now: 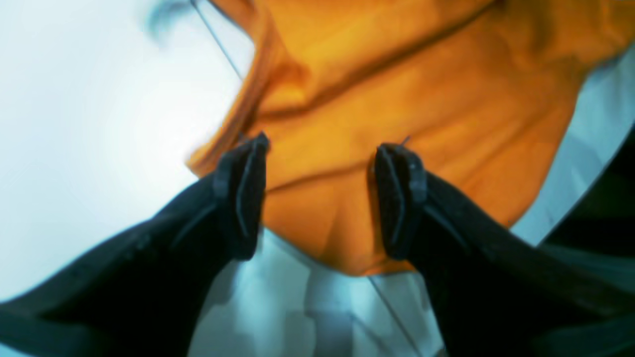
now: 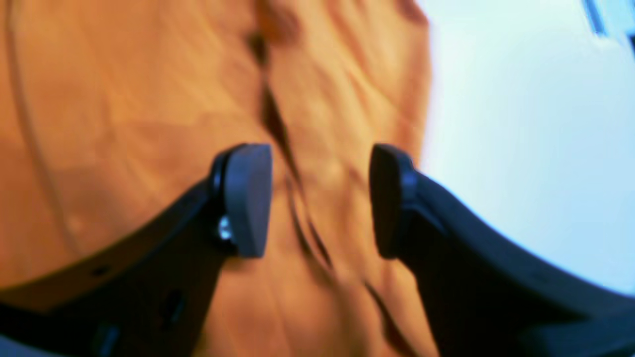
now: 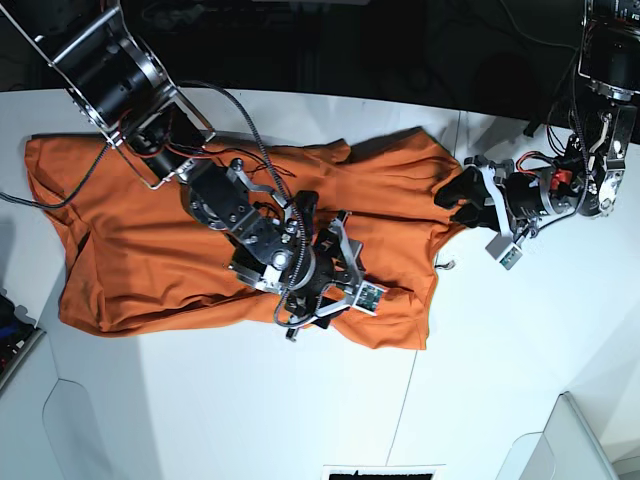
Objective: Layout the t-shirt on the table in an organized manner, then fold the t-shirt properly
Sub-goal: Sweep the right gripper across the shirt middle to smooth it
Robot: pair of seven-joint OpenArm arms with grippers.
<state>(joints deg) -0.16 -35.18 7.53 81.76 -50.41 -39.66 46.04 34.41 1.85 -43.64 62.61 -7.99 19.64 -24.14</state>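
The bright orange t-shirt (image 3: pixel 150 240) lies spread but wrinkled across the left and middle of the white table (image 3: pixel 500 350). My right gripper (image 3: pixel 330 300) is low over the shirt's lower middle. In the right wrist view it (image 2: pixel 317 198) is open, with creased fabric (image 2: pixel 124 124) beneath and table (image 2: pixel 521 124) to the right. My left gripper (image 3: pixel 450 202) is at the shirt's right edge. In the left wrist view it (image 1: pixel 320 198) is open, with the shirt's edge below its fingers. The neck tag is not visible.
A thin dark seam (image 3: pixel 440 290) crosses the table to the right of the shirt and also shows in the left wrist view (image 1: pixel 218 39). The table's far edge (image 3: pixel 330 92) meets a dark background. Cables (image 3: pixel 225 105) hang on the right-wrist arm. A pale bin (image 3: pixel 575 440) sits at the lower right.
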